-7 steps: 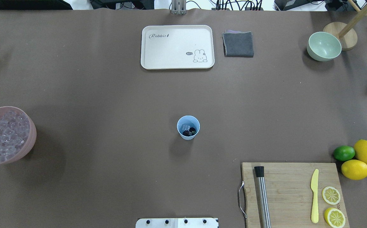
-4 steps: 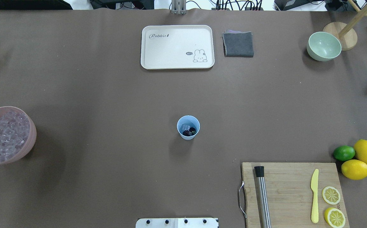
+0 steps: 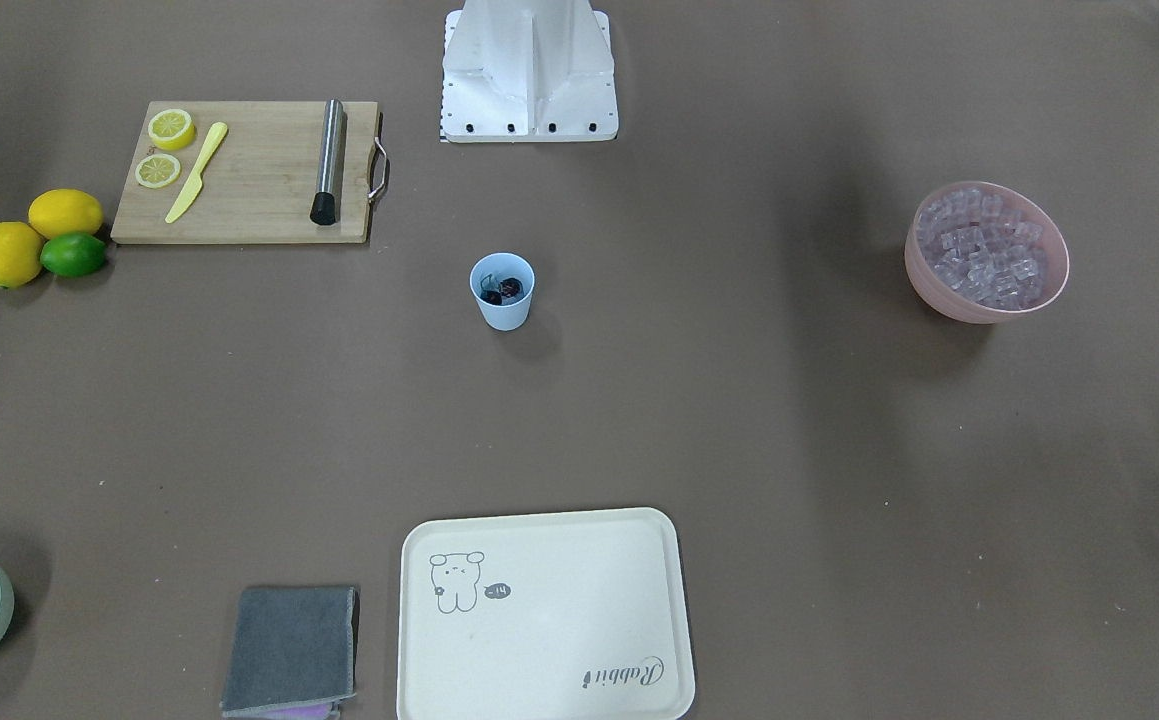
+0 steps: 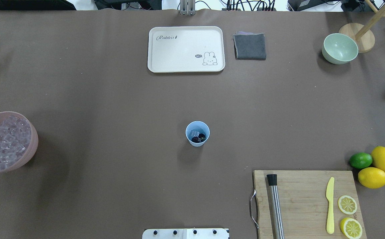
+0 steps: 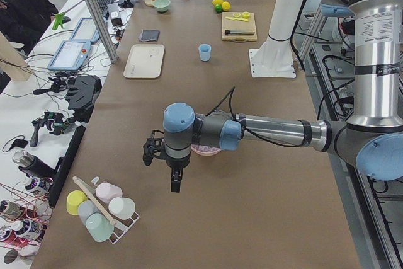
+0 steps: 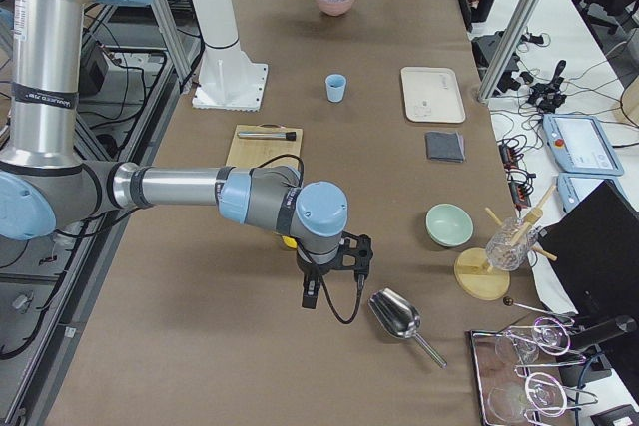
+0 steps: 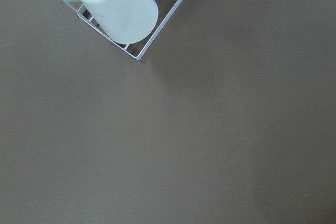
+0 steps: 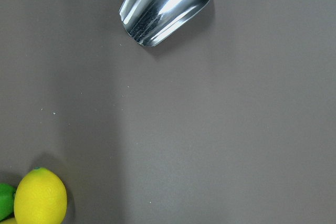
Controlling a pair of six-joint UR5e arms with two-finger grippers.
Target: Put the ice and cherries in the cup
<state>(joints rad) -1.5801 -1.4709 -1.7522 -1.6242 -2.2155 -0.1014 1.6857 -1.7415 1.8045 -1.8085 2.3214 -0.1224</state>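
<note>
- Cup (image 4: 197, 133) stands upright near the table centre, well apart from every other item.
- Cherries (image 4: 199, 137) lie inside the cup as a dark mass on the side nearer the robot base; the stems are too small to make out.
- Ice (image 4: 194, 133) sits in the cup, touching the cherries. It is probably one or two clear cubes, but the count is uncertain at this resolution.
- Pink bowl (image 4: 33, 146) sits on the robot's left, heaped with more clear cubes.
- Left gripper (image 5: 174, 184) hangs fingers-down over bare table beyond the pink bowl, near a wire rack (image 5: 107, 213) of upturned cups. It shows only in the side view, so I cannot tell whether its fingers are apart or together.
- Right gripper (image 6: 312, 291) hangs fingers-down at the opposite table end, near a metal scoop (image 6: 396, 314) lying on the surface. Its finger state cannot be told either.
- Cutting board (image 4: 305, 199) carries a steel muddler (image 4: 275, 205), a yellow knife (image 4: 330, 205) and two lemon slices.
- Two lemons (image 4: 383, 159) and a lime (image 4: 360, 160) touch one another just off the board's corner.
- Tray (image 4: 185, 49), grey cloth (image 4: 249, 46) and pale green bowl (image 4: 339, 48) line the far side.
</note>
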